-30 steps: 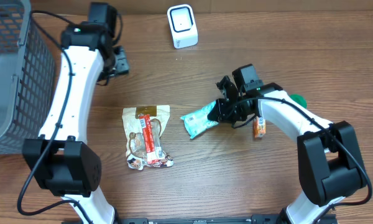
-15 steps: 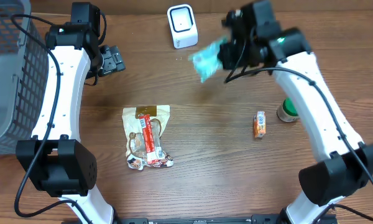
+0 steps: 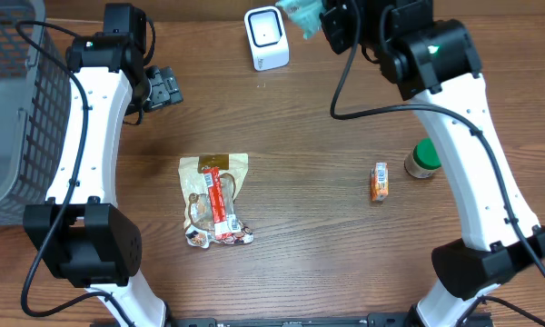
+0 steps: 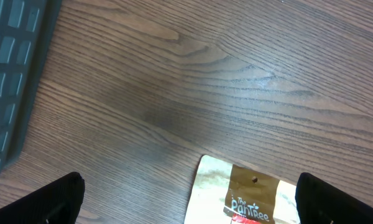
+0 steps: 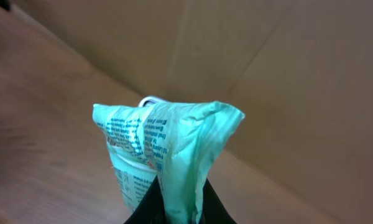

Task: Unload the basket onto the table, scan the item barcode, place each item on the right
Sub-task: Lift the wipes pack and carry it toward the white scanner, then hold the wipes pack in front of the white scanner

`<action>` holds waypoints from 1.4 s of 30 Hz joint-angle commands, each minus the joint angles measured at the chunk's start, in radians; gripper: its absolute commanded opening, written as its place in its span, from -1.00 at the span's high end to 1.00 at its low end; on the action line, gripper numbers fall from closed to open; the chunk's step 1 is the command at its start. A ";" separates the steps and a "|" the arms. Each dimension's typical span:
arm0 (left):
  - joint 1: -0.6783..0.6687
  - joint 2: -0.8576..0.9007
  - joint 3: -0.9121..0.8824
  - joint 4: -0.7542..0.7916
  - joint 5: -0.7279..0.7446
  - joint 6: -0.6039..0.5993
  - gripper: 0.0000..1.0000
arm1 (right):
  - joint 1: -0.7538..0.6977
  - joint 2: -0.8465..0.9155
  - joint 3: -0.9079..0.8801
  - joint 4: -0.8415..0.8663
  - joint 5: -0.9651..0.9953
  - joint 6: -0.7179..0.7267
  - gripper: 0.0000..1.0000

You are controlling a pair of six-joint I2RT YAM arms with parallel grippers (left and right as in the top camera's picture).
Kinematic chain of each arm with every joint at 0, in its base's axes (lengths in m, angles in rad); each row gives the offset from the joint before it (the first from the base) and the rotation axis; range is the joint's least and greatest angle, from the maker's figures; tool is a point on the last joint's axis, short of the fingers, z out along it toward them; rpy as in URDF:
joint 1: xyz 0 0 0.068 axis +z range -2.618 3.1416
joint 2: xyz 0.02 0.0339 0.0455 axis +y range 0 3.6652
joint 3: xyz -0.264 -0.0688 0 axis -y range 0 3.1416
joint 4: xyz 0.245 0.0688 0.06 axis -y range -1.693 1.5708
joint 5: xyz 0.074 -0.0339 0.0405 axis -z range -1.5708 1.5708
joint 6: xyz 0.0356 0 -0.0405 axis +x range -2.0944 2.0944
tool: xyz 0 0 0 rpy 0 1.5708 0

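Note:
My right gripper (image 3: 334, 22) is shut on a mint-green printed packet (image 3: 302, 15), held in the air at the table's far edge, just right of the white barcode scanner (image 3: 266, 37). In the right wrist view the packet (image 5: 165, 146) stands up from between the dark fingers of the gripper (image 5: 174, 208), and a sliver of the scanner (image 5: 149, 99) shows behind its top edge. My left gripper (image 3: 163, 88) hangs open over bare wood at the back left. Its wide-set fingertips (image 4: 56, 199) frame the top of a gold-and-brown snack bag (image 4: 248, 196) far below.
The snack bag (image 3: 215, 200) lies flat at the table's centre left. A grey mesh basket (image 3: 18, 109) stands at the left edge. A small orange packet (image 3: 380, 182) and a green-lidded jar (image 3: 422, 161) sit on the right side.
The right arm has lifted the green packet off the table and carried it up and back to beside the scanner. The left gripper opened wide and shifted slightly left.

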 commanded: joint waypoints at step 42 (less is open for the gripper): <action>0.002 -0.004 0.010 -0.002 -0.012 0.012 -1.00 | 0.146 0.656 -0.003 0.929 0.589 -0.597 0.93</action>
